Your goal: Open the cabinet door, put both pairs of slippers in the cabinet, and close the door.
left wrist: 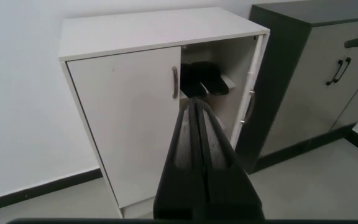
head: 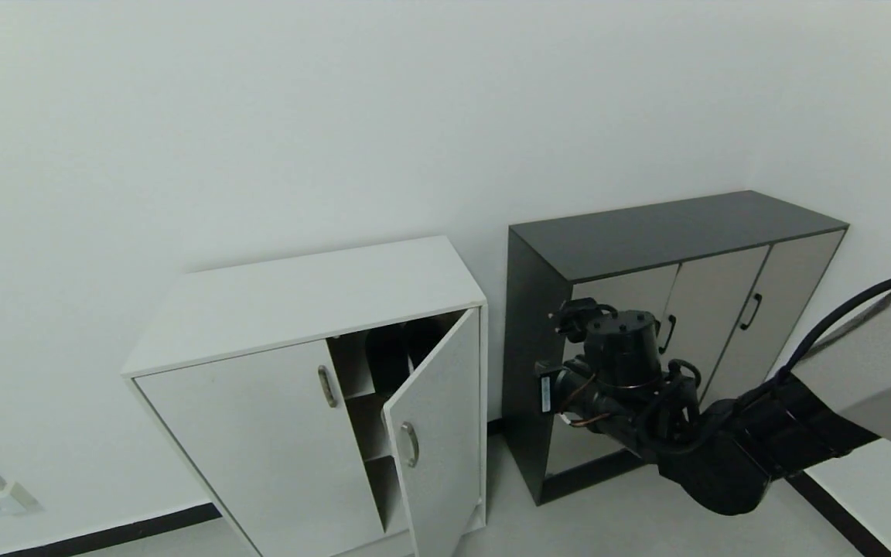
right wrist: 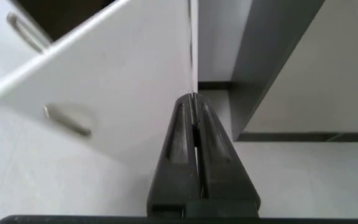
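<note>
The white cabinet [head: 314, 302] stands against the wall, its left door [head: 260, 441] closed and its right door [head: 442, 418] swung partly out. A pair of dark slippers [left wrist: 205, 78] lies on the top shelf and shows as a dark shape [head: 395, 348] through the gap. My left gripper [left wrist: 196, 104] is shut and empty, held in front of the cabinet and pointing at the opening. My right gripper [right wrist: 195, 98] is also shut and empty, its tip close to the outer face of the open door [right wrist: 104, 74], near that door's hinged edge.
A dark grey cabinet [head: 670, 232] with closed doors stands right beside the white one, leaving a narrow gap. My right arm [head: 623, 379] hangs in front of it. Bare floor [head: 608, 518] lies before both cabinets, with the wall behind.
</note>
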Available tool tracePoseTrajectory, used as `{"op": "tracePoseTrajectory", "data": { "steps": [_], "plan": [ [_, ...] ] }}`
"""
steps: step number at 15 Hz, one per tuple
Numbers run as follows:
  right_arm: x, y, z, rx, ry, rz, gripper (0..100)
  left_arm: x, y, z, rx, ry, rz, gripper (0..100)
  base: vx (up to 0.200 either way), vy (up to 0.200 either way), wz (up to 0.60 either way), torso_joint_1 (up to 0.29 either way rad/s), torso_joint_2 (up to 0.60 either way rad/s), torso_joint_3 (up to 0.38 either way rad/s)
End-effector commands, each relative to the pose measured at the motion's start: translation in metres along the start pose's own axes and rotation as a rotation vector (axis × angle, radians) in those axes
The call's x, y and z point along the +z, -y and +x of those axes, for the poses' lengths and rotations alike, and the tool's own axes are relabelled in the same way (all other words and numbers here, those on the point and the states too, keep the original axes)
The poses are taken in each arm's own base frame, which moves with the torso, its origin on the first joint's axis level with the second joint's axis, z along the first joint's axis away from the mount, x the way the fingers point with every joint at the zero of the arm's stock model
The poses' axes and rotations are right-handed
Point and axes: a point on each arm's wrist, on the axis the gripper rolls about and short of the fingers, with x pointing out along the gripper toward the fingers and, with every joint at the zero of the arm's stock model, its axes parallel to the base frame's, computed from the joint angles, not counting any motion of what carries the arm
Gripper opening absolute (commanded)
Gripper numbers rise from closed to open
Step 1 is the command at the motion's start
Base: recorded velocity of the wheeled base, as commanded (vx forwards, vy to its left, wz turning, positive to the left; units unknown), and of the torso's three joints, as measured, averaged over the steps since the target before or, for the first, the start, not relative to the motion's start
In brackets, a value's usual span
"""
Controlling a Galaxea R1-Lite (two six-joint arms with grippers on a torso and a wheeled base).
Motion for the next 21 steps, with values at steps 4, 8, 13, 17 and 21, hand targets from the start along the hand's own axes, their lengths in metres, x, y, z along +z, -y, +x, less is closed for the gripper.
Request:
{"op": "tracePoseTrajectory", "data": {
  "steps": [4, 8, 13, 17, 21],
  "plan": [
    [-0.006, -0.001, -0.002, 0.043, -0.008, 0.0, 0, 0.0, 0.0, 0.0, 0.001, -0.001, 0.0, 0, 0.0, 0.0, 0.45, 0.005, 0.0, 0.001],
    [-0.017, -0.001, -0.001, 0.113, 0.028, -0.031, 0, 0.0, 0.0, 0.0, 0.001, -0.001, 0.0, 0, 0.0, 0.0, 0.0, 0.0, 0.0, 0.0],
    [-0.039, 0.004, -0.009, 0.166, 0.05, -0.076, 0, 0.0, 0.0, 0.0, 0.001, -0.001, 0.0, 0, 0.0, 0.0, 0.0, 0.0, 0.0, 0.0],
    [-0.062, 0.012, -0.034, 0.312, 0.079, -0.083, 0, 0.0, 0.0, 0.0, 0.001, -0.001, 0.001, 0, 0.0, 0.0, 0.0, 0.0, 0.0, 0.0],
    [-0.072, 0.016, -0.042, 0.326, 0.068, -0.086, 0, 0.0, 0.0, 0.0, 0.001, -0.001, 0.001, 0, 0.15, 0.0, 0.0, 0.001, 0.0, 0.001]
  ]
}}
